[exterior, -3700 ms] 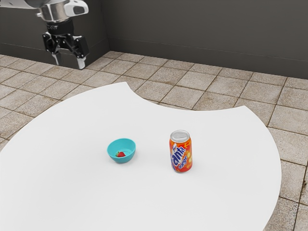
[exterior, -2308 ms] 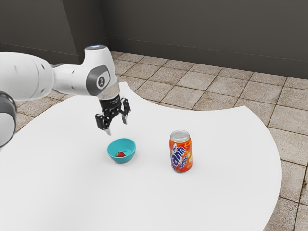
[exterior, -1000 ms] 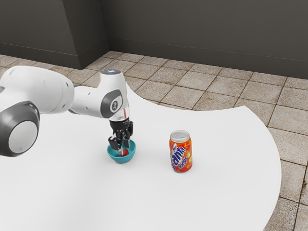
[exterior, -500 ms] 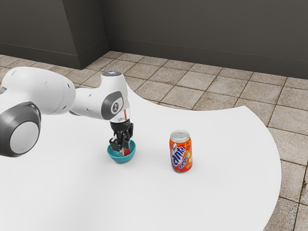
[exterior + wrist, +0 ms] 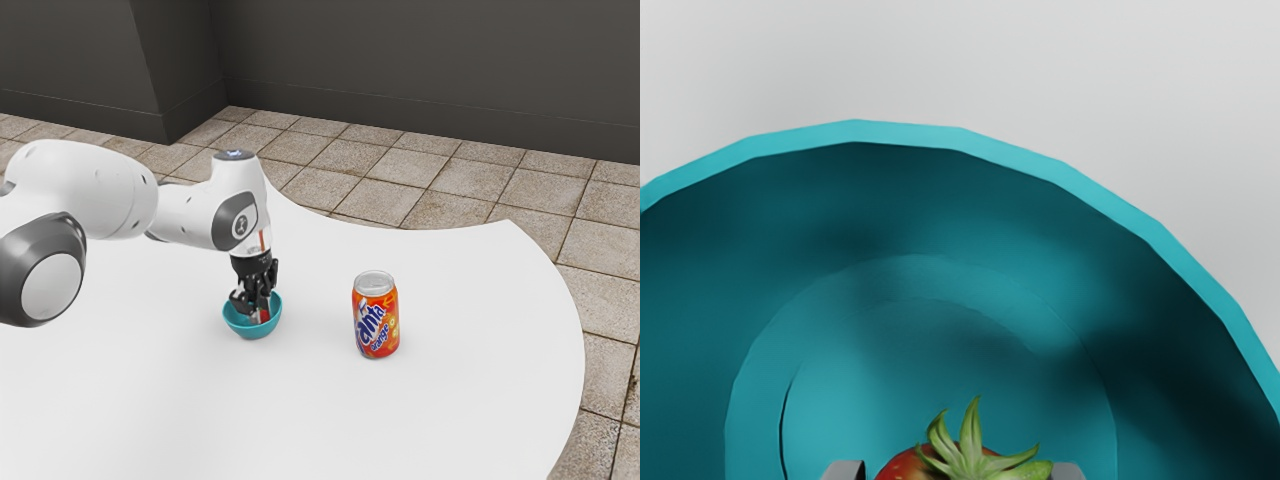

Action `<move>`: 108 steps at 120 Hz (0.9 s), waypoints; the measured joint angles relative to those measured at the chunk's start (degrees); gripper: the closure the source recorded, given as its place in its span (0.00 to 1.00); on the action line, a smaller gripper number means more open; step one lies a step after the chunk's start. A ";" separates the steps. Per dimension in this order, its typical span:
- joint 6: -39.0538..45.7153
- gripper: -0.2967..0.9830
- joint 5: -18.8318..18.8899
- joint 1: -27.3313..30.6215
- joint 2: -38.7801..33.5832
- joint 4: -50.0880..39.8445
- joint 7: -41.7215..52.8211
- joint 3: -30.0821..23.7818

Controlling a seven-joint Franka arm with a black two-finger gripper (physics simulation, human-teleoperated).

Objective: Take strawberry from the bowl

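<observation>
In the exterior view my gripper [image 5: 263, 315] points down into the teal bowl [image 5: 237, 322], its fingers close together on two sides of the red strawberry [image 5: 265, 313]. The fingers partly cover the fruit, which is still inside the bowl's rim. In the wrist view the strawberry [image 5: 902, 465], green leaves up, lies between the two fingertips of my gripper [image 5: 956, 472], low over the floor of the bowl [image 5: 910, 136].
An orange Fanta can [image 5: 376, 318] stands upright on the white table [image 5: 330, 420], toward the exterior view's right of the bowl. The table's curved far edge lies behind both.
My arm came over the table and down into the bowl. Over the last second the fingers drew together around the strawberry, and the hand rose very slightly. Bowl and can have kept their places.
</observation>
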 joint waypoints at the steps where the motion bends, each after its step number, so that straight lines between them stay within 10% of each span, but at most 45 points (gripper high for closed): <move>1: -0.01 0.62 0.00 0.00 0.01 -0.03 -0.01 0.00; 108: -1.45 0.75 0.19 -9.23 -17.38 -14.25 0.06 0.70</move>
